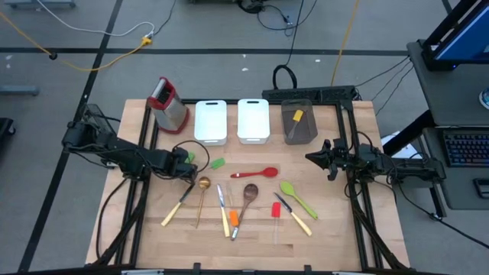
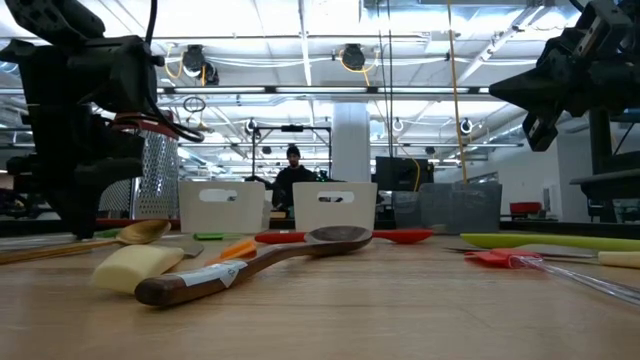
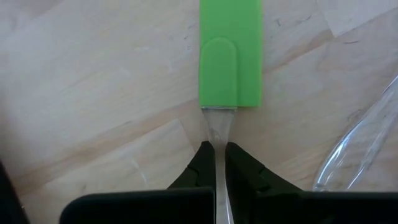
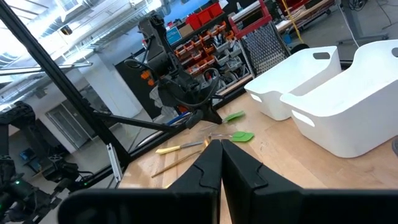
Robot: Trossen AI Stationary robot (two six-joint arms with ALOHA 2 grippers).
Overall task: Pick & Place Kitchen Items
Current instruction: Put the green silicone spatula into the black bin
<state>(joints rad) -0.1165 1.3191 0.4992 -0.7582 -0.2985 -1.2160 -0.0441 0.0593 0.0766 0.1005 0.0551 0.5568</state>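
Your left gripper (image 3: pixel 221 163) sat low over the desk near its left edge, fingers pinched on the clear handle of the green spatula (image 3: pixel 229 59), whose blade lay flat on the wood. You could judge the spatula light, its blade soft and bendable, its clear handle stiff but slick; a hold close behind the blade looked soundest. Your right gripper (image 1: pixel 312 158) waited near the right edge, raised off the desk, fingers closed on nothing. You could read no brand, label or writing anywhere.

Dark jointed arms (image 1: pixel 130 155), black cables
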